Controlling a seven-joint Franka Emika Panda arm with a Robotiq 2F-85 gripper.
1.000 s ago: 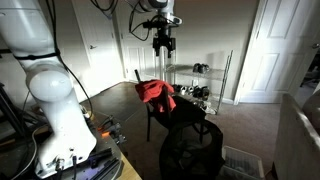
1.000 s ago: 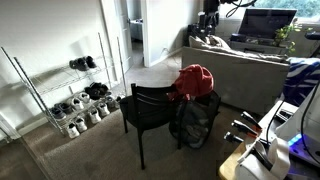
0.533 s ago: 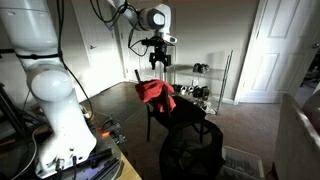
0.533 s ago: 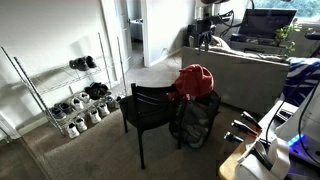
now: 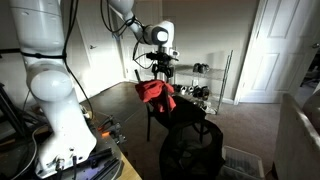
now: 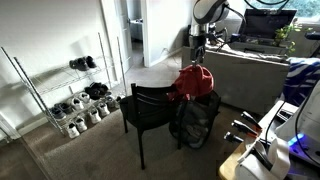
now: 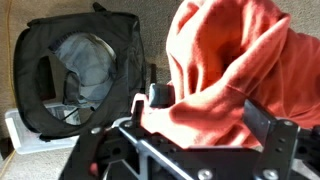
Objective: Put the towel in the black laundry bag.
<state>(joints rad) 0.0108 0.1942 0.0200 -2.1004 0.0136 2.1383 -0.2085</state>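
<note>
Wrist view is showing the black two-fingered gripper [image 7: 205, 112] standing wide open, its fingers [image 7: 152, 100] straddling the crumpled red cloth towel [image 7: 240, 60] without clamping it. In both exterior views the towel [image 5: 153, 92] [image 6: 194, 82] is resting on the black chair [image 5: 168, 115]. The black fabric laundry bag [image 7: 70, 70] is gaping open at ten o'clock.

Soft cloth towel [image 7: 240, 70], matt bag [image 7: 75, 75]
</note>
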